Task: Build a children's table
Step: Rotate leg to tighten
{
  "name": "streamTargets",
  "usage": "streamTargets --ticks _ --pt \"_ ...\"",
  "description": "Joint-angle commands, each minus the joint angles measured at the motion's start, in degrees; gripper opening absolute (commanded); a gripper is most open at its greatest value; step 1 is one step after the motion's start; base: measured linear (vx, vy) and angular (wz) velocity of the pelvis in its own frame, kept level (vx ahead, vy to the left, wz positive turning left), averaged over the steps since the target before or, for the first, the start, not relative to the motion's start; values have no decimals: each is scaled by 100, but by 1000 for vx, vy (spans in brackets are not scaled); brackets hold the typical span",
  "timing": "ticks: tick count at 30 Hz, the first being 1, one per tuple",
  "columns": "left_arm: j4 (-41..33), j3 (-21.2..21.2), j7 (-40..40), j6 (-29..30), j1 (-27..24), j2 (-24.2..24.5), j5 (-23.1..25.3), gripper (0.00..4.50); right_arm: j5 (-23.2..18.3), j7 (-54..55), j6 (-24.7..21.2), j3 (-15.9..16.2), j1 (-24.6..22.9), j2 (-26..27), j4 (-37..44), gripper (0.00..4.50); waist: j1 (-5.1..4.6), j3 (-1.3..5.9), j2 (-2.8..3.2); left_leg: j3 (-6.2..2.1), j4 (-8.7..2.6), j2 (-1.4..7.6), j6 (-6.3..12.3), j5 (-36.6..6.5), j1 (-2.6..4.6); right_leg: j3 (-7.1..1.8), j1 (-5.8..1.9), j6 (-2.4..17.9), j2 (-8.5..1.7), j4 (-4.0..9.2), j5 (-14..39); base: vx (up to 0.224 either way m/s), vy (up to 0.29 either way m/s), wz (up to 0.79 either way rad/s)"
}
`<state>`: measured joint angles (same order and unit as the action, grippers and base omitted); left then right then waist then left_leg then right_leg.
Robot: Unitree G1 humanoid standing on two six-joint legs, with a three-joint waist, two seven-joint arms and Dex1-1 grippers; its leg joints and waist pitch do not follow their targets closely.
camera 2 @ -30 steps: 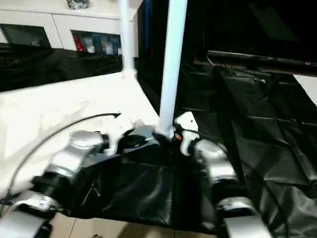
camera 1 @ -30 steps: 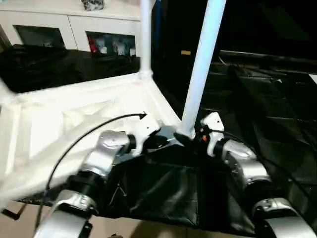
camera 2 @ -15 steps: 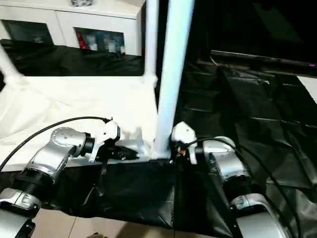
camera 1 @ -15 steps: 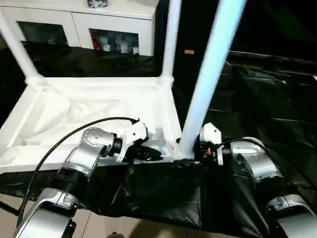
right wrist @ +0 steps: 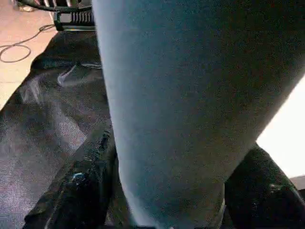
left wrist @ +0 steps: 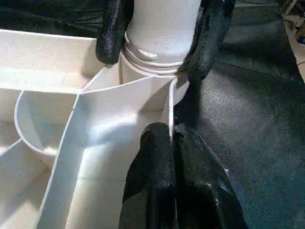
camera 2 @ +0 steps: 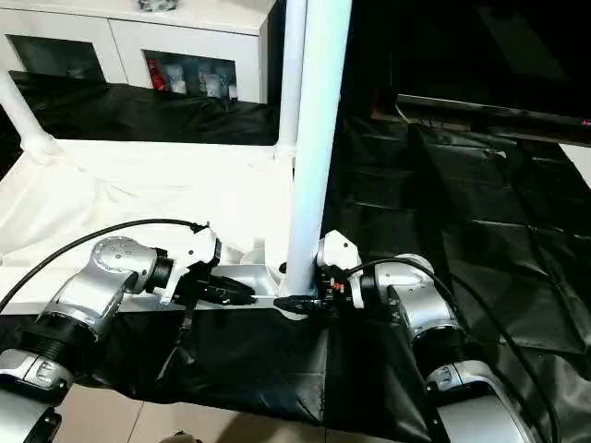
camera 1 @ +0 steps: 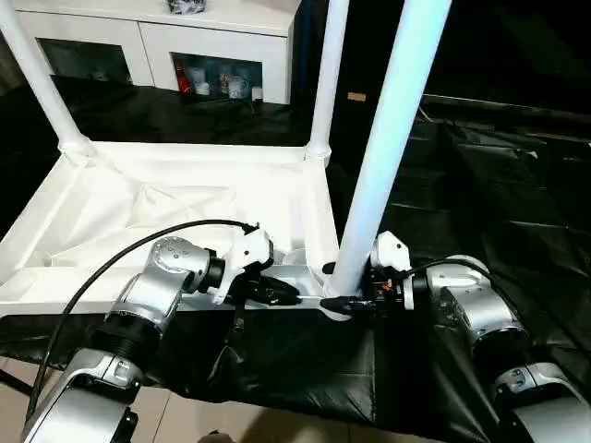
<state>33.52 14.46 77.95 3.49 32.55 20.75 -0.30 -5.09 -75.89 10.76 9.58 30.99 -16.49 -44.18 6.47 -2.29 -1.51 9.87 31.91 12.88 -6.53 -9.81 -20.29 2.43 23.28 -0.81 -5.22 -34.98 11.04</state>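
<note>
The children's table lies upside down on black sheeting, its white top (camera 1: pixel 185 198) showing the ribbed underside. Three white legs stand up from its corner sockets: far left (camera 1: pixel 37 78), far right (camera 1: pixel 325 83) and near right (camera 1: pixel 392 138). My left gripper (camera 1: pixel 282 293) is shut on the thin rim wall (left wrist: pixel 170 109) of the top, just beside the near right corner. My right gripper (camera 1: pixel 343 295) grips the base of the near right leg from the other side, one black finger (left wrist: pixel 112 33) pressed on each flank.
A white cabinet (camera 1: pixel 222 55) with glass doors stands behind the table. Black sheeting (camera 1: pixel 480 185) stretches to the right and drapes over the near edge. A black cable (camera 1: pixel 138 245) arcs over my left forearm. Bare floor (camera 1: pixel 14 378) shows at the lower left.
The head camera has moved. The table top, askew a second ago, now lies square and level on the sheeting. My right gripper's fingers have closed in on the leg base.
</note>
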Motion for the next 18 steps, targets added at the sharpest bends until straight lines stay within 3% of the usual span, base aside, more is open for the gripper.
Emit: streamTargets --ticks 1,5,8,11,15,16,18 --pt "85 -50 -208 -18 57 -94 -115 0 -188 -156 -18 87 -86 140 167 270 14 311 -35 93 -312 16 424 -1189 -6 -134 -296 1477 -184 357 700 0 0 0" --pt "79 -175 -545 -7 -10 -233 -157 0 -317 101 -161 -53 -276 302 216 266 30 310 -34 94 -313 18 426 -1191 -1 -139 -293 1468 -187 363 689 0 0 0" --pt "97 -195 -712 -22 -5 -285 -120 0 -324 221 -169 -99 -317 352 207 265 20 299 -31 87 -331 15 362 -1346 4 -135 -283 1401 -187 391 988 0 0 0" --pt "306 -189 -1681 -33 118 -561 234 0 -236 1238 -151 -318 -420 710 76 265 11 277 -31 77 -360 16 247 -1573 40 -154 -244 1272 -213 454 1406 0 0 0" --pt "476 -245 -2477 90 263 -948 371 0 27 2453 -168 -417 -418 1057 -149 265 -26 267 -41 53 -389 -6 75 -1690 36 -155 -234 981 -216 508 1975 0 0 0" --pt "475 -157 -2864 228 310 -1240 475 0 330 3515 -255 -433 -358 1310 -328 265 -32 258 -17 48 -402 -2 41 -1723 30 -161 -224 932 -218 526 2041 0 0 0" --pt "469 -121 -2975 259 318 -1327 506 0 418 3836 -307 -439 -326 1384 -394 265 -48 255 2 30 -414 -18 -11 -1823 28 -148 -221 829 -216 540 2263 0 0 0"
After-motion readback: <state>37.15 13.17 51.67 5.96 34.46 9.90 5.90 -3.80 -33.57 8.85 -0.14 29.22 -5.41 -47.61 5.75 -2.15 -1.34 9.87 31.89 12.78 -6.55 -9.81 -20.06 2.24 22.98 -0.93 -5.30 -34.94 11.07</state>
